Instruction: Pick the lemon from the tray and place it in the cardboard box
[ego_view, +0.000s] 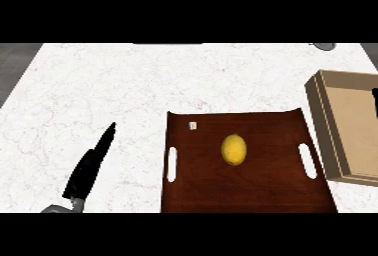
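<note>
A yellow lemon (233, 149) lies near the middle of a dark brown tray (258, 192) with two white handle slots. To the tray's right stands the open cardboard box (322, 107), partly cut off by the view's edge. My left hand (90, 167) shows at the lower left, left of the tray, with its fingers straight and pointing away from me and nothing in it. A thin black sliver of my right hand (375, 102) shows at the right edge over the box, far from the lemon.
The white marble counter (111, 85) stretches to the left and behind the tray. A small white mark (193, 126) sits on the tray's far left part. A grey object (322, 46) peeks in at the far right edge of the counter.
</note>
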